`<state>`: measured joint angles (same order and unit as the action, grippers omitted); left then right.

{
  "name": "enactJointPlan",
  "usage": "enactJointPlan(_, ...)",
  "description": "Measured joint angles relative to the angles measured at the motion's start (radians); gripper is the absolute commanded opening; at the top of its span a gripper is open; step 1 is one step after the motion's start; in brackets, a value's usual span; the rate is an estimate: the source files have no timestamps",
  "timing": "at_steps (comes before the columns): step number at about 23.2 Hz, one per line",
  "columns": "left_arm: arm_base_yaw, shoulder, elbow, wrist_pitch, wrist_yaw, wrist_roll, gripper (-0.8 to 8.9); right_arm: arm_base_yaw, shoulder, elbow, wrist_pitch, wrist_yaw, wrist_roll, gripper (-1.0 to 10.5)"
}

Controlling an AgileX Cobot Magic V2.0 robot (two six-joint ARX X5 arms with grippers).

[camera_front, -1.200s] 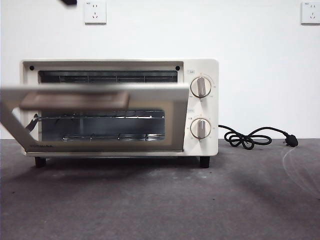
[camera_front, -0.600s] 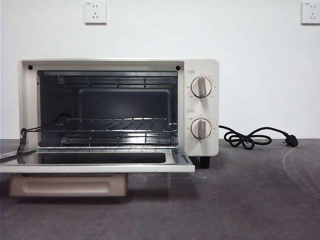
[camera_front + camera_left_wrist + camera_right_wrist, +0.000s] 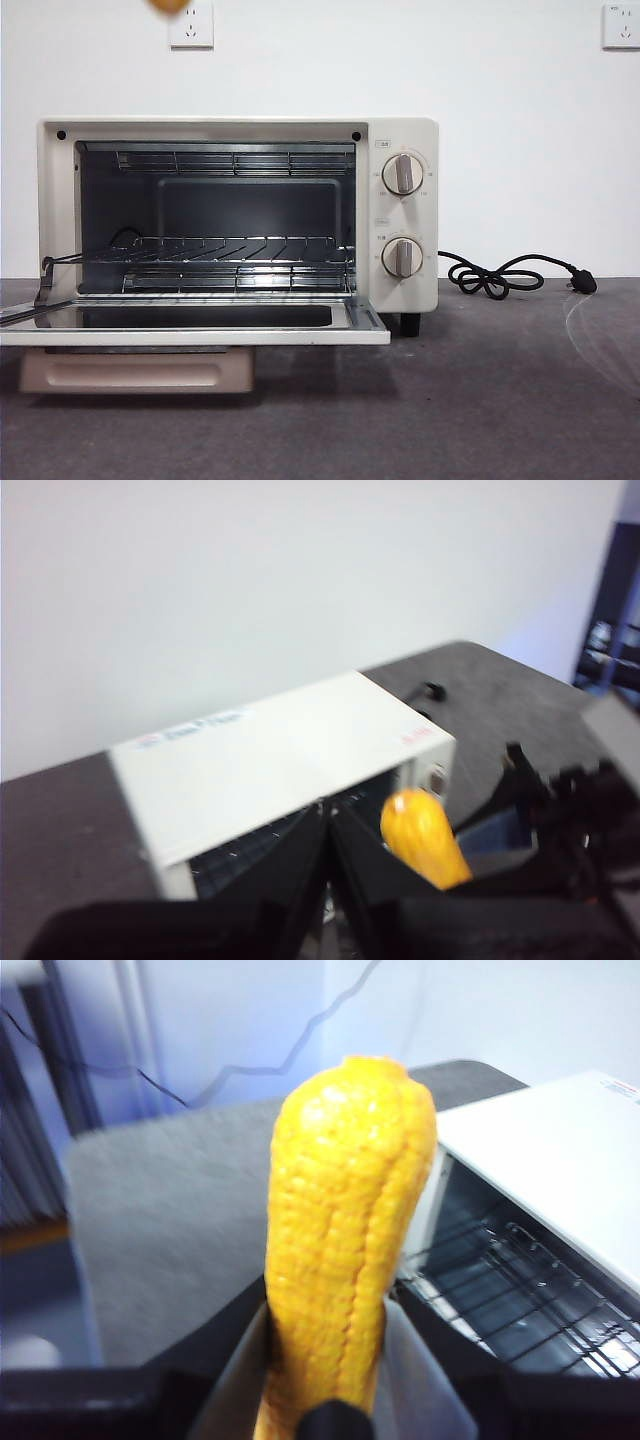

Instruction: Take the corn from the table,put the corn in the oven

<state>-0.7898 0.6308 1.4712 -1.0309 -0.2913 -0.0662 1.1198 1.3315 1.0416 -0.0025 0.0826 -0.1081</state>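
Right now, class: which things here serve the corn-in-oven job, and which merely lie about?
Job:
corn, held in the right gripper
oven, door open
oven rack
table

Lying about:
power cord, unplugged on the table
wall sockets

The oven [image 3: 238, 215] cavity gapes above its wire rack [image 3: 235, 250]; the lowered door [image 3: 195, 328] juts near, over the surface [image 3: 480, 400].

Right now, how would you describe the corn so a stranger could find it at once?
Find the white oven with its door open. Above its left side, the right tool grips the corn nearly level. It is the only yellow, bumpy thing here.
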Motion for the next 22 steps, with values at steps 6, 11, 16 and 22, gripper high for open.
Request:
enactJointPlan(6, -0.001, -0.058, 0.0, 0.0, -0.023, -0.006, -0.06, 0.027, 0.111, 0.0, 0.051, 0.162, -0.18, -0.2)
enactJointPlan(11, -0.002, -0.062, -0.001, -0.009, -0.042, -0.006, -0.06, 0.031, 0.208, 0.006, 0.105, 0.259, -0.366, -0.2)
enactJointPlan(16, -0.002, -0.062, -0.001, -0.019, -0.066, -0.006, -0.06, 0.031, 0.335, 0.071, 0.103, 0.384, -0.531, -0.2)
enactJointPlan(22, -0.002, -0.062, -0.001, -0.034, -0.072, -0.006, -0.06, 0.023, 0.486, 0.221, 0.099, 0.505, -0.679, -0.2)
